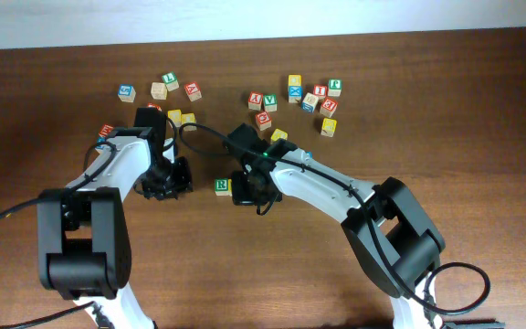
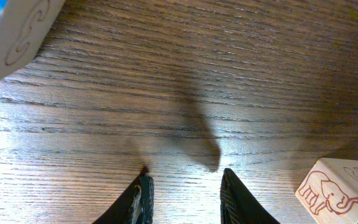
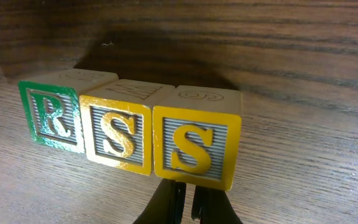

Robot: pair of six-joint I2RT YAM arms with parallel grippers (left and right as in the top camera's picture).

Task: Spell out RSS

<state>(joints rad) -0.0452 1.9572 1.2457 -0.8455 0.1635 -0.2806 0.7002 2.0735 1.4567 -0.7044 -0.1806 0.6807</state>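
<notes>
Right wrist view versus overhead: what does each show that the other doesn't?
Only right wrist: the first S and second S touching in a row after the R cube, reading RSS. Only overhead: both arms, the left gripper and spare cubes scattered beyond. Both: the R cube, the table and the right gripper.

A dark brown, wood-grained worktop (image 1: pixel 482 110) fills the view. Beyond its far edge runs a pale, plain band of wall (image 1: pixel 263 16).

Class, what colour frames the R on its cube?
Green; the small wooden R cube shows best in the right wrist view.
</notes>
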